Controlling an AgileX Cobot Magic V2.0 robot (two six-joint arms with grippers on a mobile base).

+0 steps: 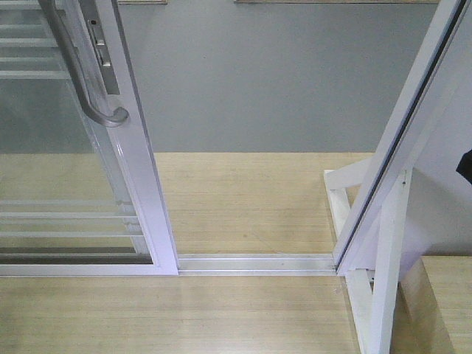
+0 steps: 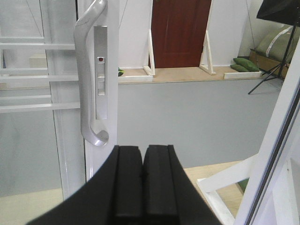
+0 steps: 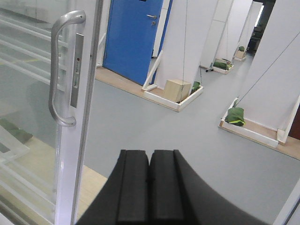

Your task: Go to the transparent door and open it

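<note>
The transparent door (image 1: pixel 110 147) stands at the left, slid aside, leaving a gap to the white frame post (image 1: pixel 398 140) at right. Left gripper (image 2: pixel 142 180) and right gripper (image 3: pixel 150 187) fingers are pressed together, holding nothing, away from the curved silver pull handle (image 2: pixel 86 75).

The transparent door (image 1: pixel 44 162) has clear glass in a glossy white frame, crossed by thin white horizontal bars. Its pull handle (image 2: pixel 86 70) is silver-grey (matte sheen). The floor track (image 1: pixel 254 263) is pale silver. Near flooring (image 1: pixel 184 317) is light wood grain; the far floor (image 1: pixel 265 74) is plain grey. The left hand (image 2: pixel 142 183) and right hand (image 3: pixel 150 187) are black. Far doors: one dark red-brown (image 2: pixel 180 33), one blue (image 3: pixel 133 37).
</note>
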